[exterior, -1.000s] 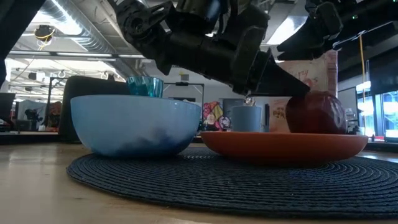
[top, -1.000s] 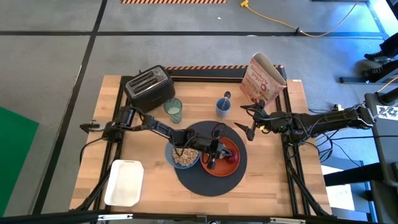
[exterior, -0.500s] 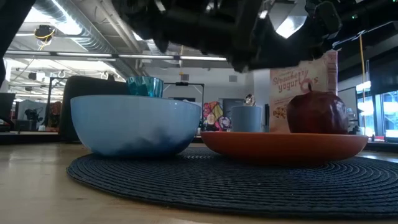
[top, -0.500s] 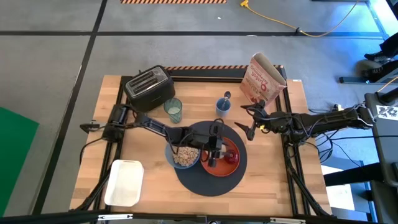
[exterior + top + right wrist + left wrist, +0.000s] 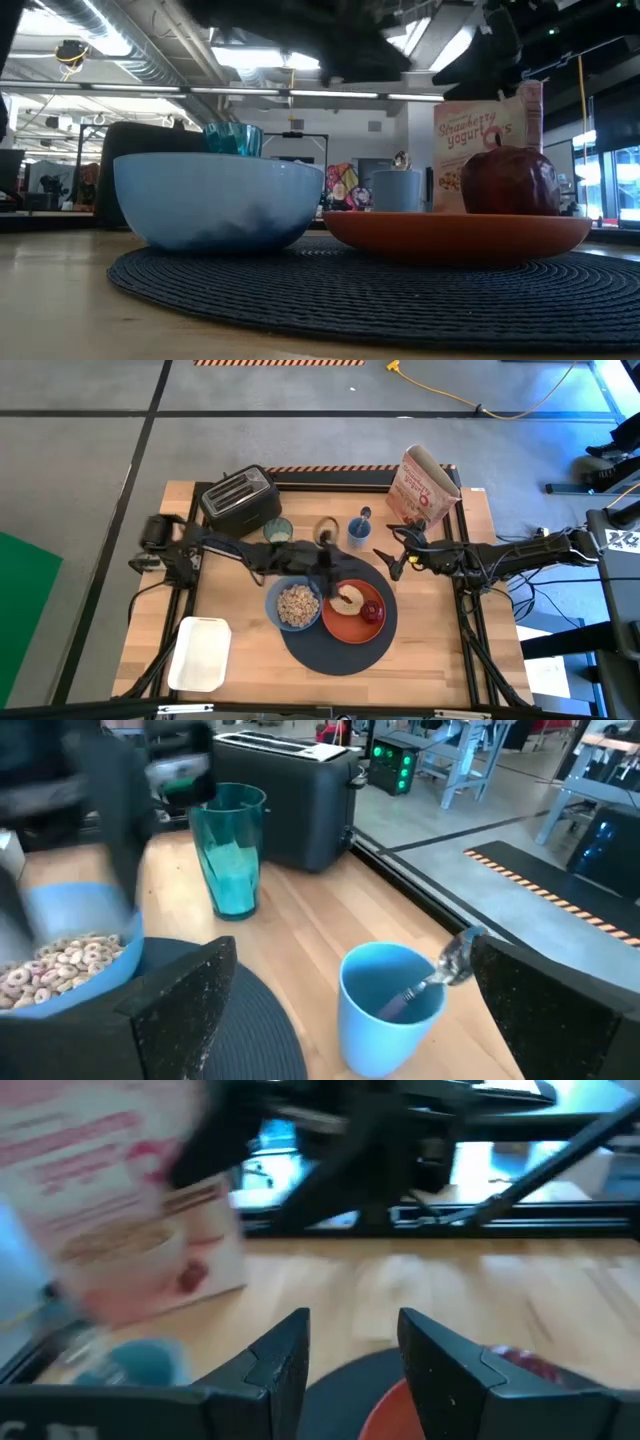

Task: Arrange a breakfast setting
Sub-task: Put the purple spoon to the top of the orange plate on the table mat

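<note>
A breakfast setting takes shape on the table [image 5: 470,575]: the bowl [image 5: 295,605] of cereal and the plate [image 5: 352,611] with an apple sit side by side on the mat [image 5: 335,650], while the tumbler [image 5: 279,532] stands off the mat beside the toaster [image 5: 240,500]. The spoon [image 5: 440,970] stands bowl-up, leaning in a blue cup [image 5: 385,1010] beyond the mat, its long axis steeply tilted; it lies just ahead of the right gripper [image 5: 388,565], the nearer arm by my judgement, with jaws spread wide and empty. The left gripper [image 5: 350,1355], jaws parted and empty, hangs above the mat's far edge between tumbler and cup.
</note>
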